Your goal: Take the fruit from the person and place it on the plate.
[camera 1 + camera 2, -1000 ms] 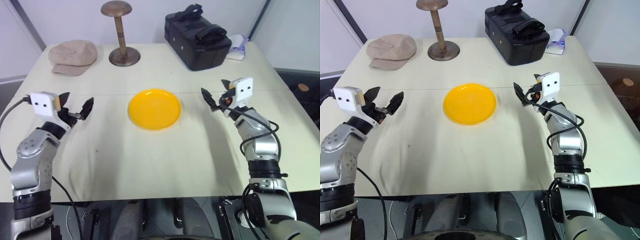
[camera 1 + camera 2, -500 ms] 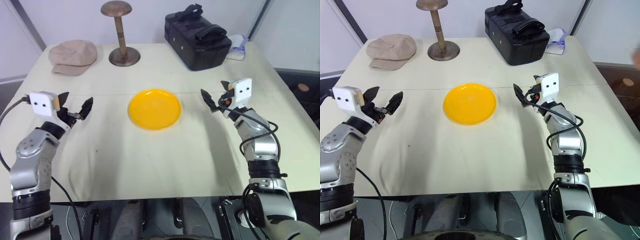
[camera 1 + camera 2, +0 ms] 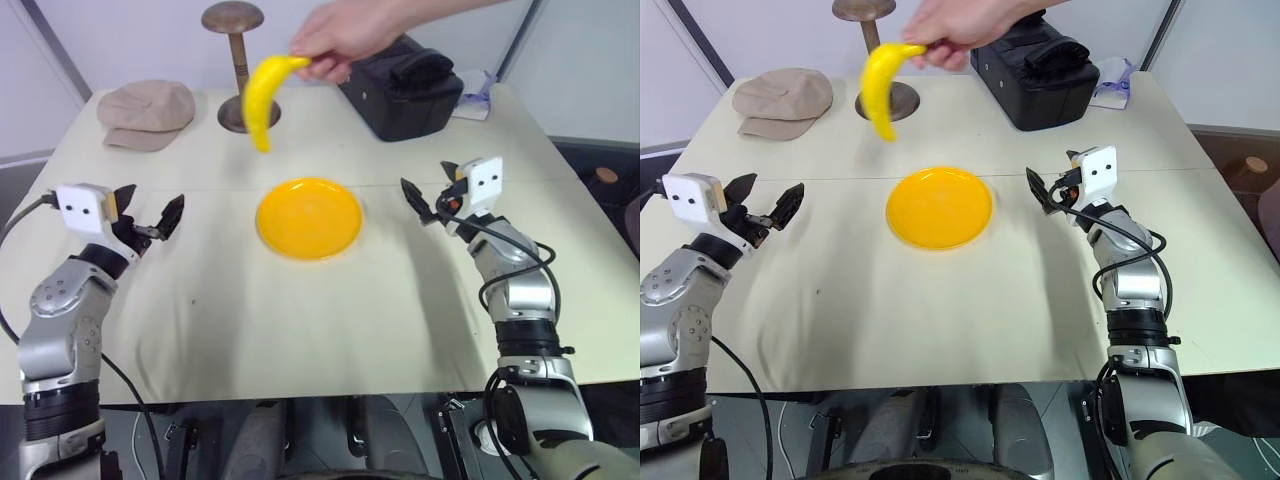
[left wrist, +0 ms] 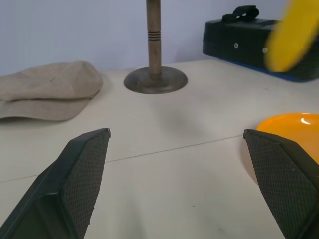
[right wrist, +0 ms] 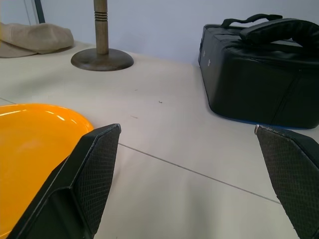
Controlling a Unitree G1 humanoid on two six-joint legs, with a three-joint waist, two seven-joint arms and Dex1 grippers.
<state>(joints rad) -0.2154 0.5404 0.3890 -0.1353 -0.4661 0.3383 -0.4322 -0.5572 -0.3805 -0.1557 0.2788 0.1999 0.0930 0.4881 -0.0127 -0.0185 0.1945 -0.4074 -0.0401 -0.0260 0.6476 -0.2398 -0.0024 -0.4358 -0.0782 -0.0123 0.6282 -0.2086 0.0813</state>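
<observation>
Closest to me, my left end effector [image 3: 152, 219] hovers above the near left part of the desk [image 3: 300, 320], its two black fingers spread wide with nothing between them. My right end effector [image 3: 430, 195] hangs on the opposite side, a little further forward, and its fingers are also well apart and empty; through its wrist camera I see them framing the rim of the plate and the black bag.

Between the two end effectors, in the middle of the desk, sits the yellow plate [image 3: 309, 217], bare and glossy, touching neither arm.

Above and just beyond the plate's far left edge, the banana [image 3: 262, 98] hangs in the air, curved, its tip pointing down. The person's hand [image 3: 340, 38] pinches its upper end, reaching in from the far right. The fruit is well apart from both end effectors and clear of the plate.

Along the far edge of the desk I see a tan cap [image 3: 147, 114] on the left, a wooden hat stand [image 3: 236, 60] partly behind the banana, and a black bag [image 3: 405, 90] on the right, beneath the person's forearm.
</observation>
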